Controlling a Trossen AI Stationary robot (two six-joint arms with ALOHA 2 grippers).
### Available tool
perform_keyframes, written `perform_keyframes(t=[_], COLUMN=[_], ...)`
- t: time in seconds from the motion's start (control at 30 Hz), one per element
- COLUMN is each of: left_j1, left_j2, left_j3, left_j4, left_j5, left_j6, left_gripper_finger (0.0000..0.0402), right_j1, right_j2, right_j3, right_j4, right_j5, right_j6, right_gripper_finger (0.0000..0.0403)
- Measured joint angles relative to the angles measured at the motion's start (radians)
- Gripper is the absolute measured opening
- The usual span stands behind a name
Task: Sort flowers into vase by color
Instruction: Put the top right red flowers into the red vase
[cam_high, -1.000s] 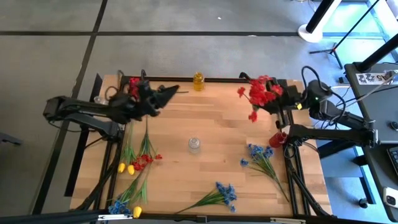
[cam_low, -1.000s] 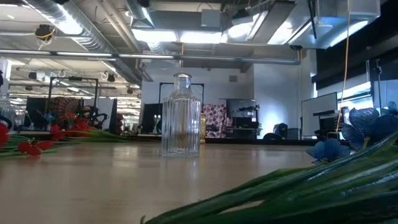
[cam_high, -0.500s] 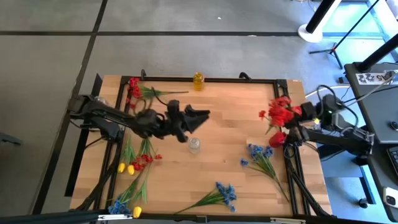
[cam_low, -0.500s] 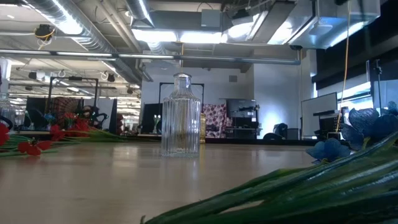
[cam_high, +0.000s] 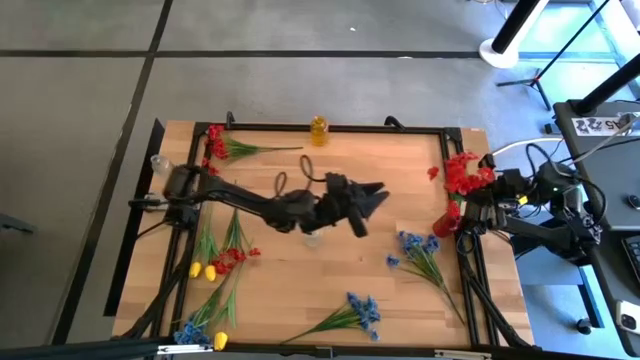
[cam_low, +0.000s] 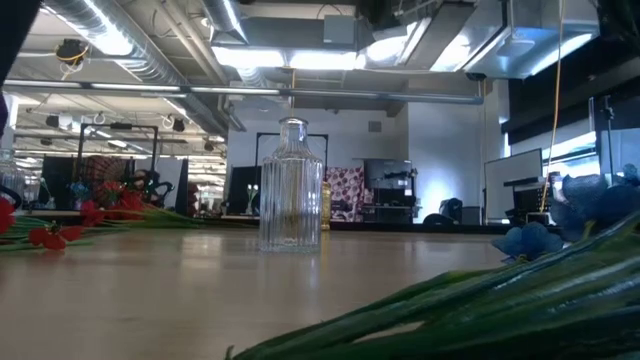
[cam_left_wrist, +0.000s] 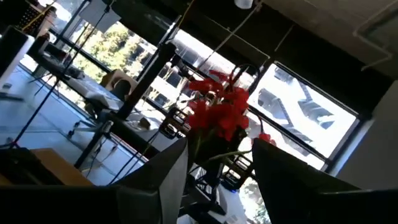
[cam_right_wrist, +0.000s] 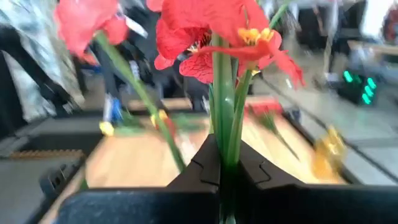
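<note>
1. Red flowers (cam_high: 461, 173) on thin green stems sit pinched between the shut fingers of the right gripper (cam_high: 484, 195), out at the tabletop's (cam_high: 380, 260) three o'clock edge.
2. The left gripper (cam_high: 372, 192) hangs over mid-table, fingers parted and holding nothing, beside the ribbed clear glass vase (cam_low: 291, 187).
3. Blue sprigs (cam_high: 418, 252) lie at four o'clock and another blue sprig (cam_high: 356, 312) at six.
4. Yellow buds (cam_high: 202, 270) and a red sprig (cam_high: 228, 258) lie at eight, more red blossoms (cam_high: 216, 145) at eleven.
5. The pale planked wood between them is bare.
</note>
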Motion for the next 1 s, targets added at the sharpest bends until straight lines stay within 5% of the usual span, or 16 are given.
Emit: perform_keyframes(t=[0.17,0.37,0.7,1.0], left_j1=[0.034,0.055,0.054,0.032], left_j2=[0.098,0.164,0.165,-0.004], left_j3=[0.11,0.215,0.24,0.24], left_j4=[-0.02,-0.151,-0.229,-0.519], left_j5=[-0.004,0.119,0.122,0.163], left_j6=[0.02,0.081,0.044,0.123], left_gripper_finger=[0.0176,0.0176,0.0176,0.0176], right_j1=[0.0,0.0,0.0,0.0], right_j2=[-0.022,-0.022,-0.023,-0.023], right_j3=[0.016,-0.009,-0.054,-0.051], right_j4=[0.004,-0.043,0.027,0.003], right_j5=[0.038,0.081,0.079,0.081], right_j6=[0.003,-0.01,0.0,0.097], right_gripper_finger=[0.0007,0.0009,0.001,0.0011])
